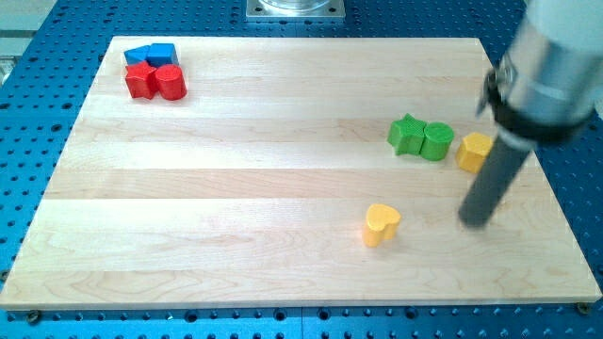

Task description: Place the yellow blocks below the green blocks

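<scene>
Two green blocks sit touching at the view's right: a star-shaped one (407, 134) and a round one (436, 141). A yellow block (474, 151) lies just right of the green round block, partly hidden by my rod. A yellow heart-shaped block (382, 224) lies lower, toward the view's bottom centre-right. My tip (477, 222) rests on the board below the yellow block at the right and about a hundred pixels right of the yellow heart, touching neither.
At the view's top left, two blue blocks (151, 54) and two red blocks (156, 82) sit clustered together. The wooden board (283, 188) lies on a blue perforated table. The arm's grey body (551, 66) fills the top right corner.
</scene>
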You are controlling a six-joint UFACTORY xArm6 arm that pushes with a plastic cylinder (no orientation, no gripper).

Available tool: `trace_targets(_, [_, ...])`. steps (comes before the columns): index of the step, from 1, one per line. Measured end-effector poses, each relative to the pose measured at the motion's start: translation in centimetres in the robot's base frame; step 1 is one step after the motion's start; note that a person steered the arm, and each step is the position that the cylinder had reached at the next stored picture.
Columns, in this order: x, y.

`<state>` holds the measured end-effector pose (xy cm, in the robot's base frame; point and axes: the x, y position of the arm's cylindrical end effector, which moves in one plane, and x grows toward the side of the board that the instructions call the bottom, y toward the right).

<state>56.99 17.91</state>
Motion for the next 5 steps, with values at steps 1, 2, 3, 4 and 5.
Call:
trace_targets(1, [4.7, -9.1])
trace_targets(2, [1.9, -13.4])
trace_targets(3, [-2.9, -11.6])
trace_targets(4, [-4.4, -9.5])
trace_targets(5, [-0.4, -10.1])
